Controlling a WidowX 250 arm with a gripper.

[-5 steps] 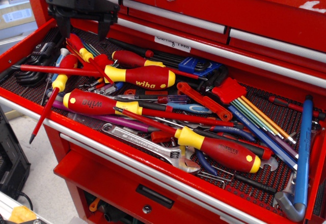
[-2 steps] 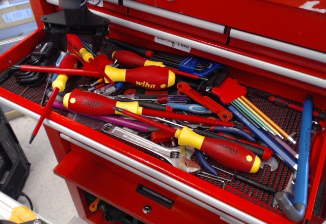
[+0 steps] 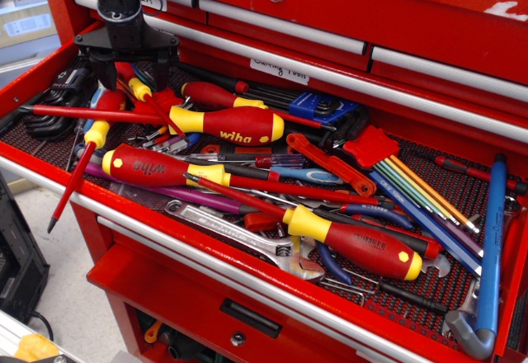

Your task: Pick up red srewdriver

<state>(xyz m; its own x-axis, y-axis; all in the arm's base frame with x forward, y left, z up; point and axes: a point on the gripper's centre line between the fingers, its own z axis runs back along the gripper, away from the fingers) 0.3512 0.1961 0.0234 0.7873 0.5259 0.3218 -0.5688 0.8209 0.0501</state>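
Note:
The red srewdriver (image 3: 139, 89) is small and slim, with a narrow red handle, a yellow collar and a thin red shaft. It lies at the back left of the open tool drawer (image 3: 49, 177), on top of other tools, with its handle pointing to the back left. My black gripper (image 3: 132, 73) is directly over the handle. It is open, with one finger on each side of the handle. The gripper hides the top of the handle. I cannot tell whether the fingers touch it.
A slim red-yellow screwdriver with a longer shaft (image 3: 96, 132) lies just left of it. Fat "wiha" screwdrivers (image 3: 235, 124) (image 3: 157, 165) (image 3: 355, 243) crowd the drawer. Black hex keys (image 3: 58, 95) lie far left, coloured hex keys (image 3: 412, 181) right, and a wrench (image 3: 247, 235) in front.
The gripper has come down from above the drawer's back edge and shifted slightly right. Its open fingers now straddle the small screwdriver's handle. The tools have not moved.

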